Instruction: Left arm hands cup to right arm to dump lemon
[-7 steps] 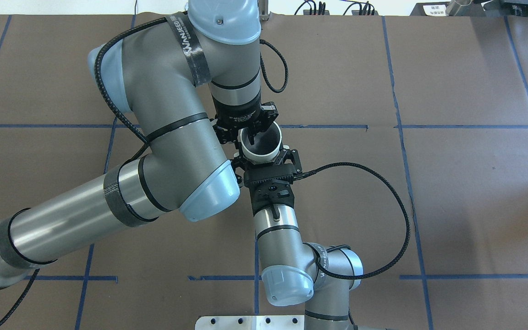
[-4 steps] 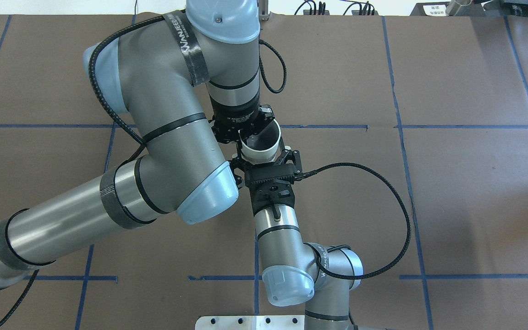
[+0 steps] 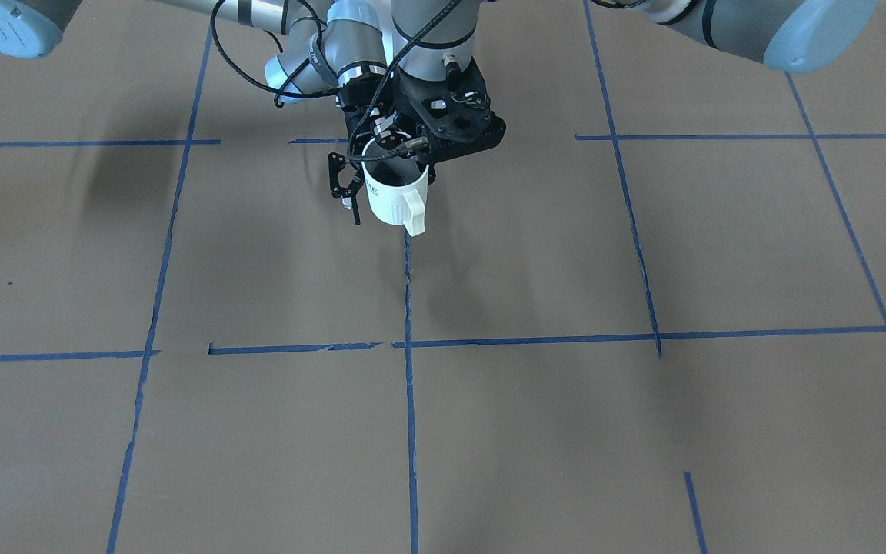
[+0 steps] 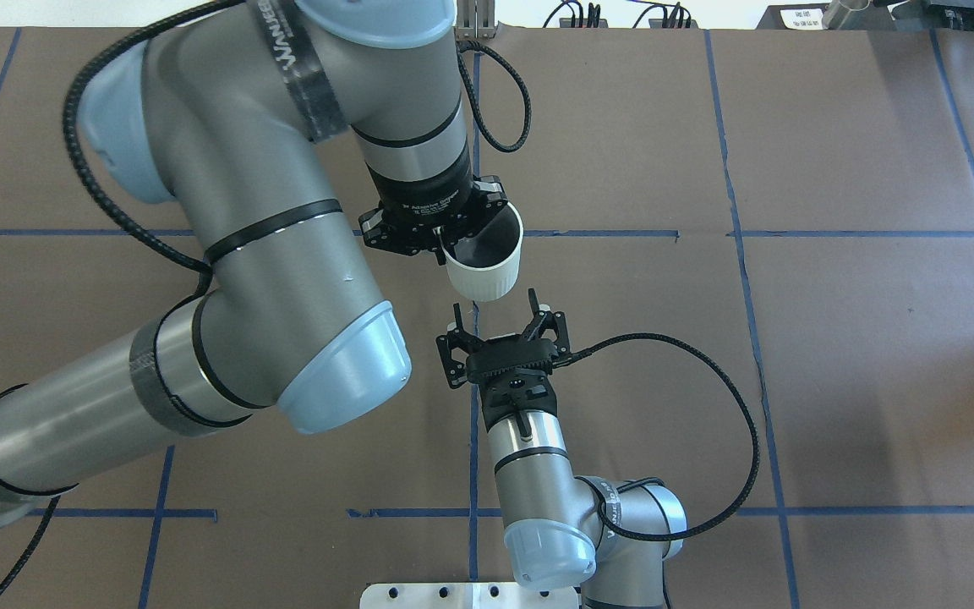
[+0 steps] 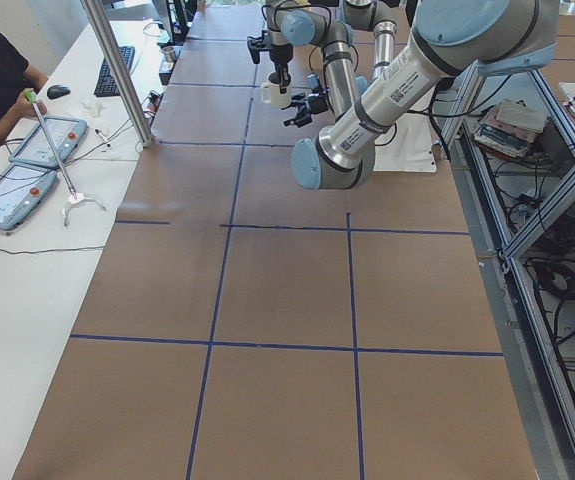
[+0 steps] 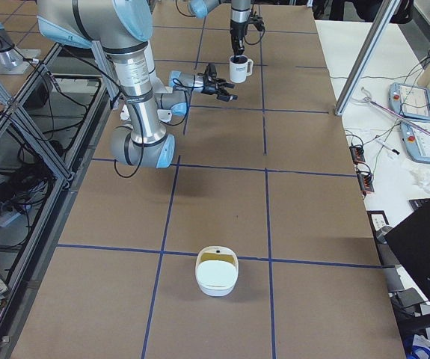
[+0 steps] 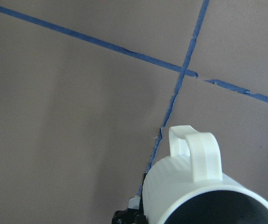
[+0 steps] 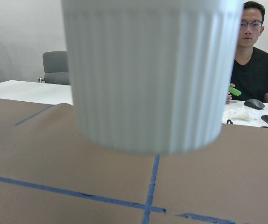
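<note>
The white ribbed cup [image 4: 487, 277] hangs above the table with its handle [image 3: 414, 209] pointing away from the robot. My left gripper [image 4: 446, 240] comes down from above and is shut on the cup's rim. My right gripper [image 4: 495, 306] lies level on the robot's side of the cup, open and empty, its fingertips [image 4: 533, 298] just short of the cup wall. The cup fills the top of the right wrist view [image 8: 147, 74] and shows at the bottom of the left wrist view [image 7: 194, 186]. Its inside looks dark; the lemon is hidden.
A white bowl [image 6: 216, 273] stands on the brown table far toward the robot's right end. Blue tape lines [image 4: 605, 233] grid the table. An operator [image 8: 255, 60] sits at a white side table [image 5: 27, 250] with tablets beyond the far edge.
The right gripper, which reached around the cup's lower body, has pulled back toward the robot and stands clear of it. The left arm has risen with the cup.
</note>
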`<action>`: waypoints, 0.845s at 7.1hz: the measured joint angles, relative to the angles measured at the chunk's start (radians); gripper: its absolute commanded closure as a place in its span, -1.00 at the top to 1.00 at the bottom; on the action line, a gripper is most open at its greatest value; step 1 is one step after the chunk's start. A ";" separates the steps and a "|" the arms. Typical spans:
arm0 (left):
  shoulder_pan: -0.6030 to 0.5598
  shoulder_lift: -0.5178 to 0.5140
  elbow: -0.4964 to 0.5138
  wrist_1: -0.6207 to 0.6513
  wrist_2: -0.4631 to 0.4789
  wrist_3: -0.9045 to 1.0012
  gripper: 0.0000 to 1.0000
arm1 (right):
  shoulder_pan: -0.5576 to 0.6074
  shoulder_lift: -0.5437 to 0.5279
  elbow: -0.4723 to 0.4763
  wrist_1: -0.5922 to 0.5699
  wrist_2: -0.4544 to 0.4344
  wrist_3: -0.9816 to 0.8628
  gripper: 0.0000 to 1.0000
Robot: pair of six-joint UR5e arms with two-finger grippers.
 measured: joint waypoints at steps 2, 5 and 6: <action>-0.032 0.086 -0.119 -0.003 0.000 0.011 -1.00 | -0.001 -0.004 0.002 0.027 0.028 0.001 1.00; -0.106 0.357 -0.360 -0.006 -0.004 0.222 -1.00 | 0.076 -0.122 0.107 0.131 0.182 -0.025 1.00; -0.138 0.469 -0.423 -0.009 -0.005 0.341 -1.00 | 0.116 -0.181 0.149 0.137 0.240 -0.031 1.00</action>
